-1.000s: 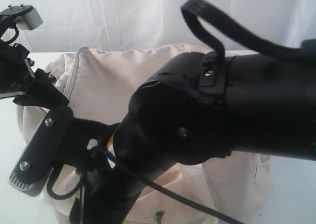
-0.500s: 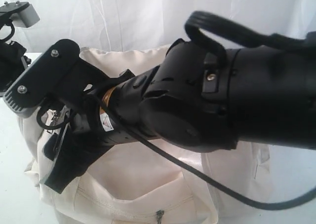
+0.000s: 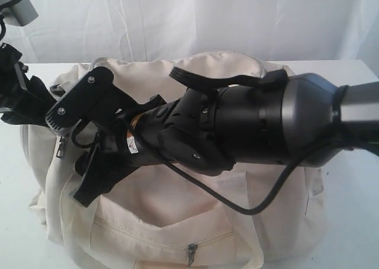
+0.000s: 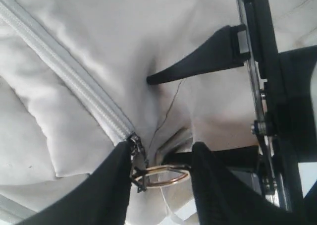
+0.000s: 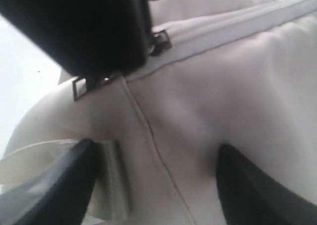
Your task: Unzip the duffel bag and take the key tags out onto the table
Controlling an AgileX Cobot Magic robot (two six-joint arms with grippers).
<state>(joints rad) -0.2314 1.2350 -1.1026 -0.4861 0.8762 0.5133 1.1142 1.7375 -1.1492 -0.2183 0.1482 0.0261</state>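
Note:
The cream duffel bag [image 3: 177,204] lies zipped on the white table [image 3: 355,233]. In the left wrist view my left gripper [image 4: 161,178] is shut on the metal zipper-pull ring [image 4: 163,174] at the end of the grey zipper [image 4: 74,81]. My right gripper [image 3: 80,147] has reached across to the bag's left end. It is open, and its fingers [image 5: 49,185] straddle bare fabric beside a webbing handle [image 5: 115,178]. The key tags are hidden.
The thick right arm [image 3: 266,124] and its cable cross over the bag's top. The left arm [image 3: 21,88] stands at the bag's far left corner. The front pocket's zipper pull [image 3: 190,252] hangs low on the near side. A white curtain backs the table.
The right arm has drawn away from the camera. Its gripper moved from the bag's lower left and now sits over the left end. The left arm barely shifted.

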